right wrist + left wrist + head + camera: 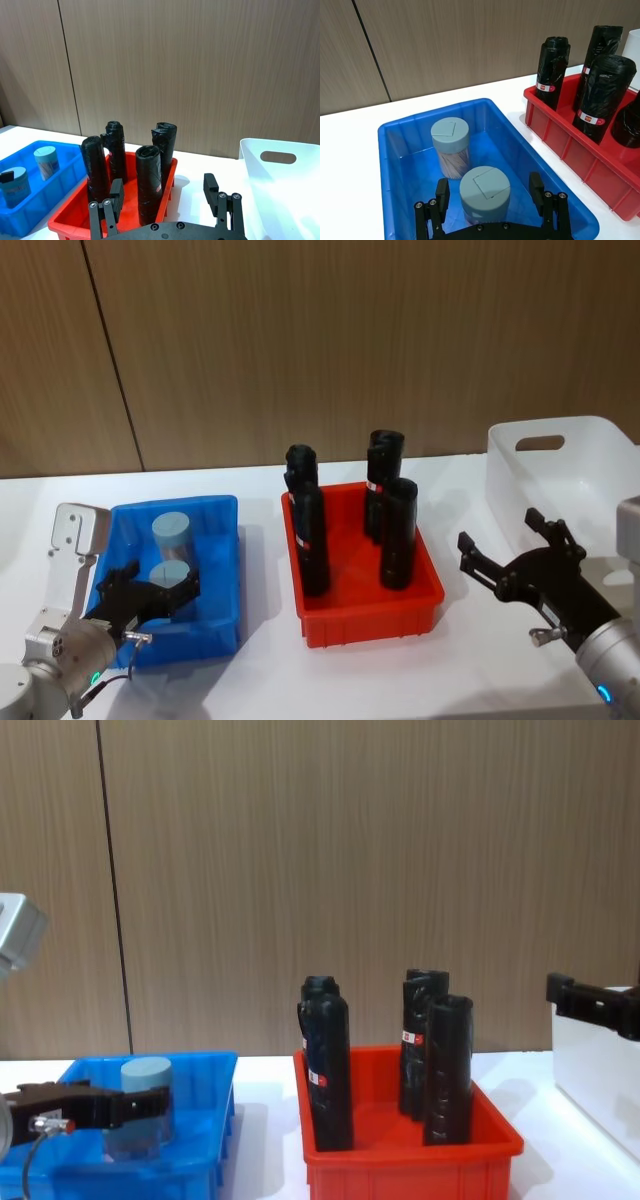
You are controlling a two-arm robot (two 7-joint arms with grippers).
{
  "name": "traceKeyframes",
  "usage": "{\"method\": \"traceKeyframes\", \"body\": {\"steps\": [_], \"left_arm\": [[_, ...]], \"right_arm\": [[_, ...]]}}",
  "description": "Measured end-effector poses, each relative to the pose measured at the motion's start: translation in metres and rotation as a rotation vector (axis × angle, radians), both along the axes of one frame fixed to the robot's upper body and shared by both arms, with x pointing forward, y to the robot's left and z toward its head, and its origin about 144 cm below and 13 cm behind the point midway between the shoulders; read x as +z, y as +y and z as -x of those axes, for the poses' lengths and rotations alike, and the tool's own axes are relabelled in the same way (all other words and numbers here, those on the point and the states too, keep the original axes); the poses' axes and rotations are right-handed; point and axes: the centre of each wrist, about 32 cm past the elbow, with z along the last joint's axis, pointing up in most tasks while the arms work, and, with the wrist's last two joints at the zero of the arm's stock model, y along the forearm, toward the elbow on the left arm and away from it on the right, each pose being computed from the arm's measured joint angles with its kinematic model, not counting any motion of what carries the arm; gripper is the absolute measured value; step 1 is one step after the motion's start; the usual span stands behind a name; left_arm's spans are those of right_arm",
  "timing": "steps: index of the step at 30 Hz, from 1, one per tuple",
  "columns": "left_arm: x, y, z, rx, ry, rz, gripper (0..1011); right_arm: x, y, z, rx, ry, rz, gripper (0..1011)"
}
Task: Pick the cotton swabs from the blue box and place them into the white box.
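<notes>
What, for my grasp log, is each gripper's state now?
Left gripper: open, straddling the near clear grey-lidded swab jar in the blue plastic box.
Right gripper: open, empty.

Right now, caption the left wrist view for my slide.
Left gripper open around the nearer cotton swab jar inside the blue box.

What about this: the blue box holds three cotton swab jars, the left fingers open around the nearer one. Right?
The blue box holds two cotton swab jars, not three (left wrist view); left fingers open around the nearer jar.
</notes>
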Motion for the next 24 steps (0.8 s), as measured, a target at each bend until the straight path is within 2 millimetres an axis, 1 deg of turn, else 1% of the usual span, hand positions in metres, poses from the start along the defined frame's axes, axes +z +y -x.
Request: {"method": "traceKeyframes", "body": {"steps": [24], "left_arm": [[-0.007, 0.009, -0.020, -0.032, 0.027, -0.008, 1004]], "right_arm": [[0.000, 0.000, 0.000, 0.000, 0.000, 0.000, 1002]]}}
